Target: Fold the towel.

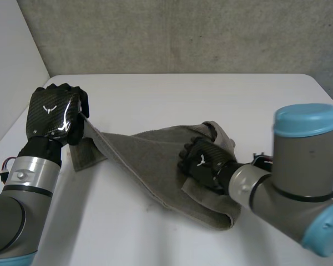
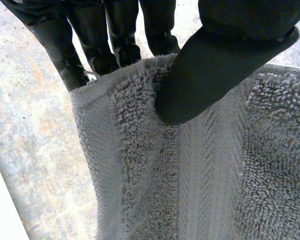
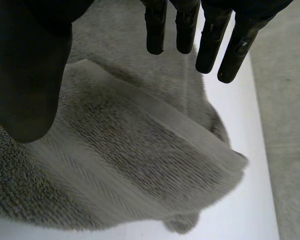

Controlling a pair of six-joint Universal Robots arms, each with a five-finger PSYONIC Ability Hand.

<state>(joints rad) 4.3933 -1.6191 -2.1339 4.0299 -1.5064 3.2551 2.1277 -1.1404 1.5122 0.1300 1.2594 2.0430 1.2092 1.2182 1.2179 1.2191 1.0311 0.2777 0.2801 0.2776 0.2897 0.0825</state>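
One towel (image 1: pixel 150 160), left hand (image 1: pixel 53 113) pinching its edge, right hand (image 1: pixel 202 163) seemingly relaxed

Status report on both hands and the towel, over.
Left hand pinching towel end, raised off table. Right hand open over its middle. Towel rumpled, not yet folded. Nothing in the way.

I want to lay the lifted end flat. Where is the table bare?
Bare: the table beyond the towel, and the near strip between left arm and towel edge. Crowded: the middle, with the left hand pinching near a corner and the right hand over the towel.
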